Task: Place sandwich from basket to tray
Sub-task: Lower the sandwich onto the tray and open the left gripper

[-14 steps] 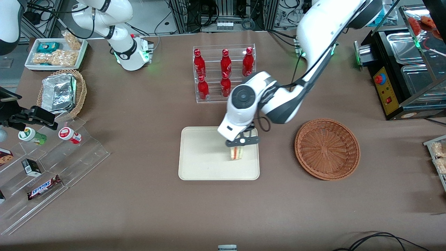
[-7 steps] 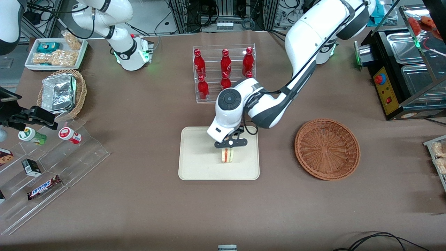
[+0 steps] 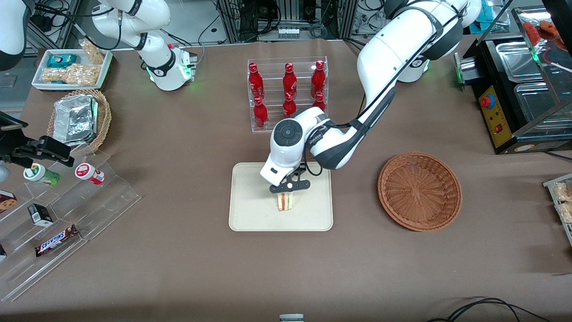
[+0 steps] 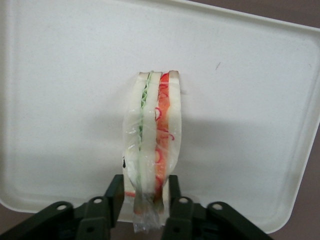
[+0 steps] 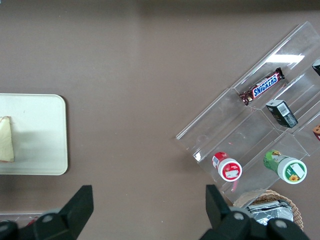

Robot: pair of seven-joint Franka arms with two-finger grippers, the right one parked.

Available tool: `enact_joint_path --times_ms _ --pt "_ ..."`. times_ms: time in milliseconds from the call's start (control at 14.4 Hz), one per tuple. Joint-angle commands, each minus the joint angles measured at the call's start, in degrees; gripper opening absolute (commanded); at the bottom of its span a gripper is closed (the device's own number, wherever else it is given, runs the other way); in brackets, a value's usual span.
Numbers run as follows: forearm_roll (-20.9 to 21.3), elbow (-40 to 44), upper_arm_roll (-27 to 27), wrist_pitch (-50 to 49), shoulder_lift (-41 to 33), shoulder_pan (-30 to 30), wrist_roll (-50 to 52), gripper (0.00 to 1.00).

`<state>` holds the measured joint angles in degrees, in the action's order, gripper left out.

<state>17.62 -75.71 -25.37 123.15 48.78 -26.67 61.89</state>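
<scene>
The sandwich, a wrapped wedge of pale bread with green and red-orange layers, stood on edge over the middle of the flat cream tray. The gripper was opening to let go of its wrapped end, a black finger on either side. The round reddish-brown wicker basket sat beside the tray, toward the working arm's end of the table, with nothing in it.

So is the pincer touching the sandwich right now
Touching. The left wrist view shows the pincer above the tray, with both fingers close against the wrapped sandwich.
</scene>
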Motion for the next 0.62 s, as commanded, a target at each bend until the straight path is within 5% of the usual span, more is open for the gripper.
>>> enact_joint_path --times_ms 0,277,554 --pt "1.10 2.14 0.58 0.33 1.23 -1.02 1.39 0.92" --pt "1.01 2.23 0.58 -1.24 -1.92 -0.58 3.06 1.00" --pt "-0.22 1.44 0.06 -14.50 -12.01 4.50 1.92 1.00"
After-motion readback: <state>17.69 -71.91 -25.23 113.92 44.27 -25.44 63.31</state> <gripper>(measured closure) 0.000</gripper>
